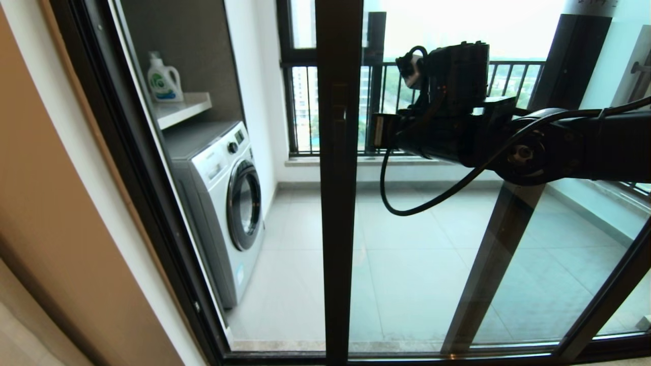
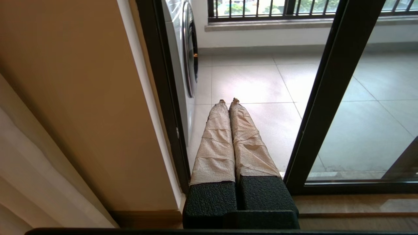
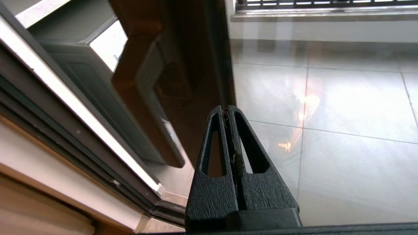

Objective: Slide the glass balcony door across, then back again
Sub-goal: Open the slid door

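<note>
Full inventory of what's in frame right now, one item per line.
glass balcony door: 1, clear glass in dark frame, upright at centre
washing machine: 1, white with round glass door, on the balcony at left
detergent bottle: 1, white with green label, on shelf
shelf: 1, white, above the washing machine
railing: 1, black bars, at the balcony's far edge
right gripper: 1, black, shut, tips by the door's upright
left gripper: 1, fingers wrapped in tan tape, shut, low near the door's left side
</note>
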